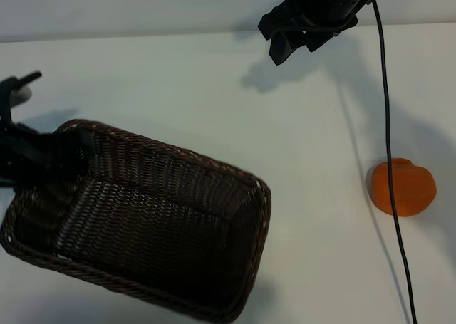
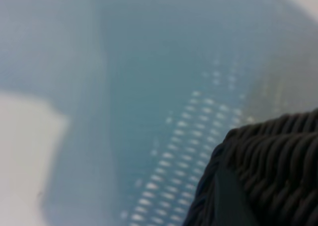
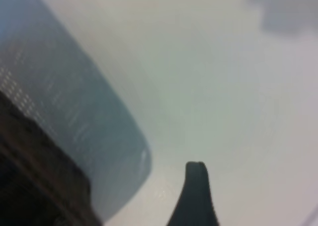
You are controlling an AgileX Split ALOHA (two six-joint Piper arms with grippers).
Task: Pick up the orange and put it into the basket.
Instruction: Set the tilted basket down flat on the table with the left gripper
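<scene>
The orange (image 1: 412, 189) lies on the white table at the right, well away from the basket. The dark-brown wicker basket (image 1: 260, 196) fills the lower left of the exterior view. At the basket's left corner, my left gripper (image 1: 63, 147) is shut on the braided rim. In the left wrist view a dark finger (image 2: 229, 198) presses against the weave of the basket (image 2: 278, 151). My right gripper (image 1: 293, 50) hangs open at the top of the exterior view, far above the orange, holding nothing. The right wrist view shows only one fingertip (image 3: 197, 172).
A black cable (image 1: 388, 124) drops from the right arm and crosses in front of the orange's left side. White tabletop (image 1: 214, 89) stretches between the basket, the right gripper and the orange.
</scene>
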